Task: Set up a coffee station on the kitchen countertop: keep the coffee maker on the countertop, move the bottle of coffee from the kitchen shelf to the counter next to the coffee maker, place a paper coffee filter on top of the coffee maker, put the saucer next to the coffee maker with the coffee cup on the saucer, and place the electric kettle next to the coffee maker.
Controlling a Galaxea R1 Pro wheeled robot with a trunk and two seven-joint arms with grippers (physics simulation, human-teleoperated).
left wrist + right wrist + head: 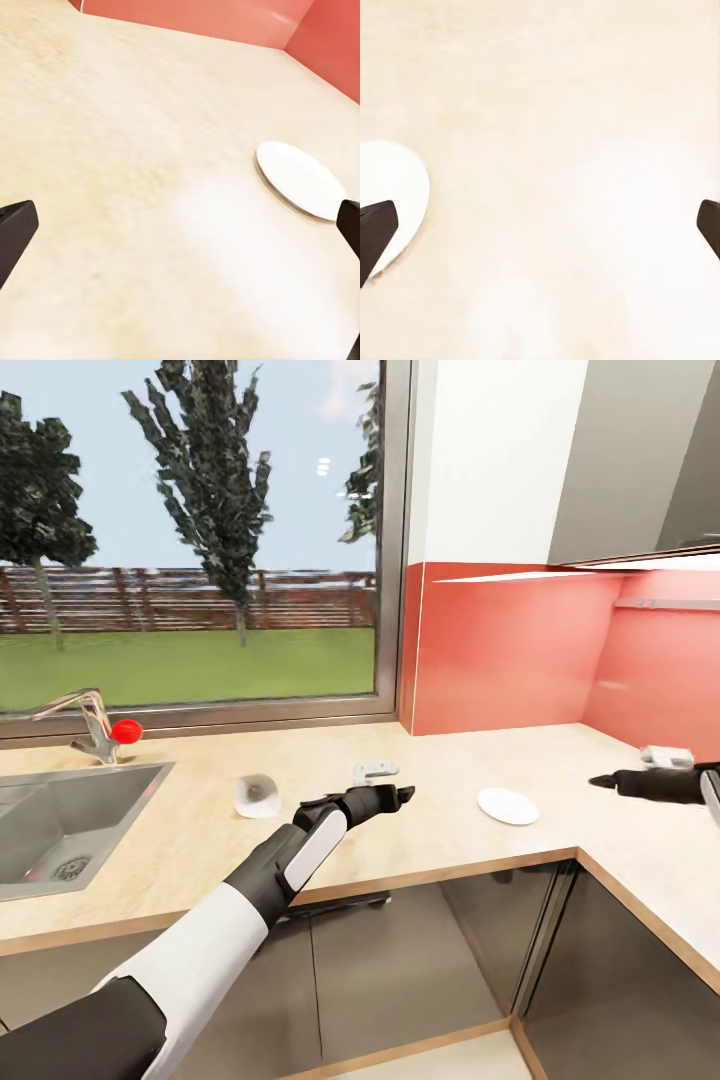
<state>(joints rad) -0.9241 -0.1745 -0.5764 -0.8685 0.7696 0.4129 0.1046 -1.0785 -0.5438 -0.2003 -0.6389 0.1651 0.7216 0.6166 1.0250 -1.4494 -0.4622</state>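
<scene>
The white saucer [508, 806] lies flat on the light wood kitchen countertop [450, 840], between my two grippers. My left gripper [405, 794] hovers open a little to its left, and its wrist view has the saucer [300, 180] ahead near one finger. My right gripper [600, 781] points at the saucer from the right and is open, with the saucer's edge [390, 195] by one fingertip. A small white cup-shaped thing [257, 796] lies on its side left of my left arm; I cannot tell whether it is the coffee cup or the paper coffee filter. The coffee maker, bottle of coffee, electric kettle and kitchen shelf are out of view.
A steel sink [60, 830] with a faucet and red knob [126, 731] takes the counter's left end. Small pale grey objects lie near the window [375, 769] and by the right arm [667, 757]. The counter turns a corner at the right under the red backsplash [510, 650].
</scene>
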